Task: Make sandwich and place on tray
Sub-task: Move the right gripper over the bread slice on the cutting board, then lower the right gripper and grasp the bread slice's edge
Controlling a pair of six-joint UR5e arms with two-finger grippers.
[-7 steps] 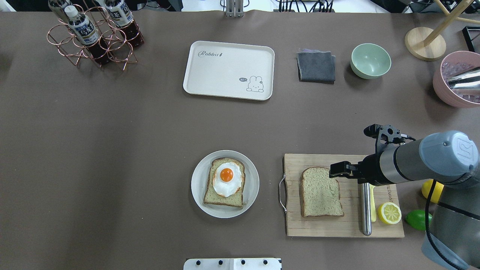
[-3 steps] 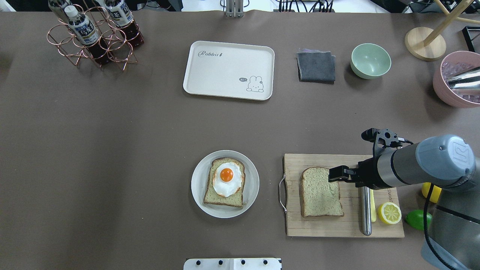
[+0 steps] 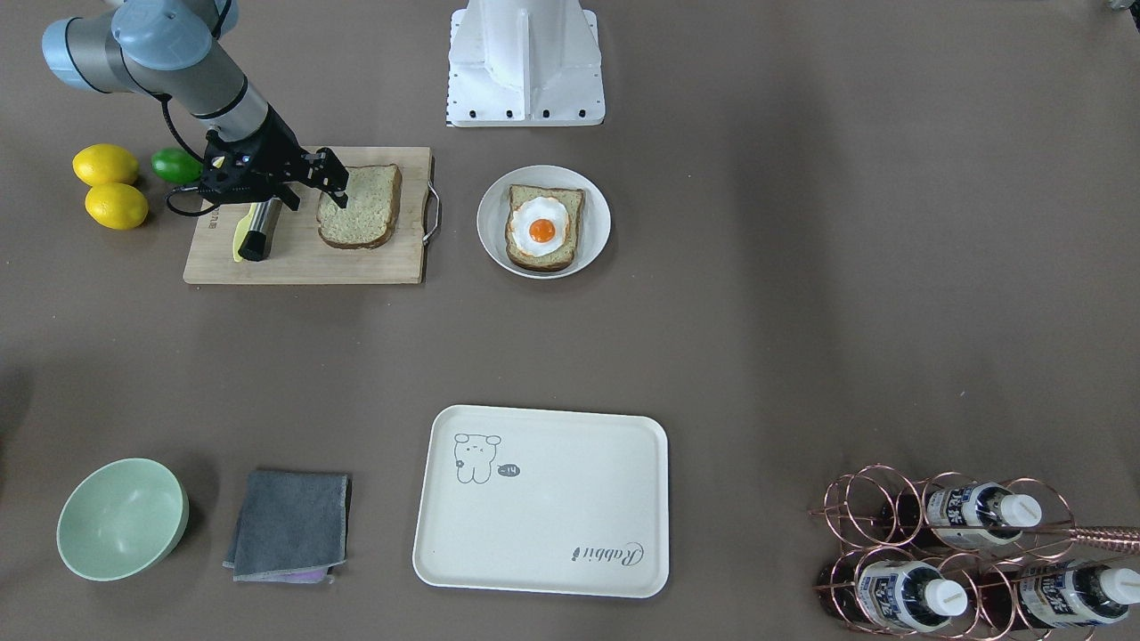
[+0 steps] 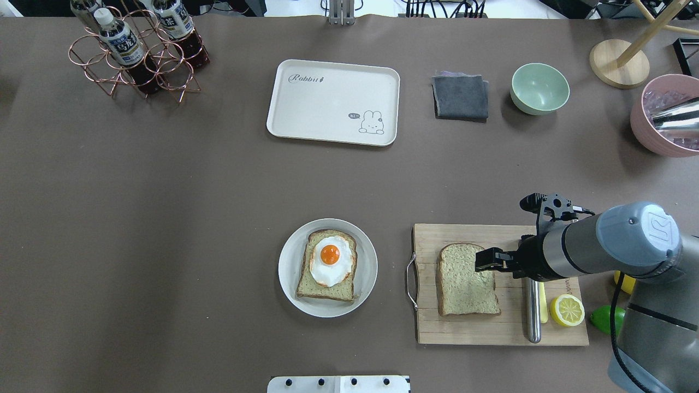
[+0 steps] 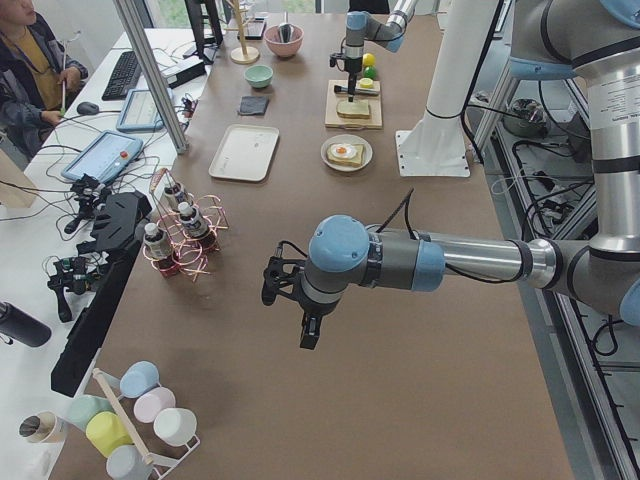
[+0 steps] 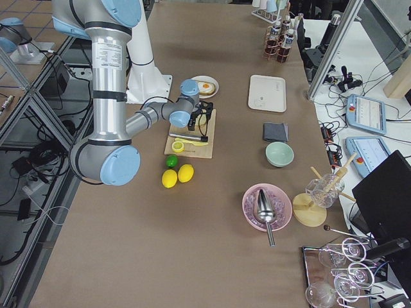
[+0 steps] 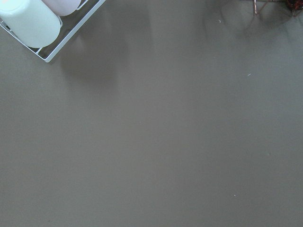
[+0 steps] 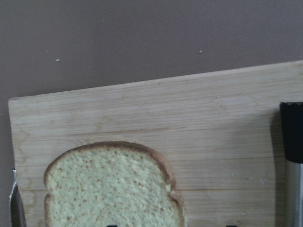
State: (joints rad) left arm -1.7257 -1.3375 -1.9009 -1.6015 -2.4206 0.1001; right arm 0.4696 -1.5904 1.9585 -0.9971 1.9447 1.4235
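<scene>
Tray (image 4: 333, 117) empty, well apart from the food; cutting board (image 4: 464, 333) carries the top slice (image 4: 467, 284), plate (image 4: 289, 273) holds bottom slice (image 4: 325, 292) with egg (image 4: 330, 262), right gripper (image 4: 483, 260) jaws spread over top slice's edge, left gripper (image 5: 306, 330) empty, its jaws can't tell; stacking, tray placement left.

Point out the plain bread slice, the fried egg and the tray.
plain bread slice (image 4: 464, 284): overhead exterior view, middle of its crumb.
fried egg (image 4: 330, 254): overhead exterior view, on its orange yolk.
tray (image 4: 327, 109): overhead exterior view, bare middle of its floor.
</scene>
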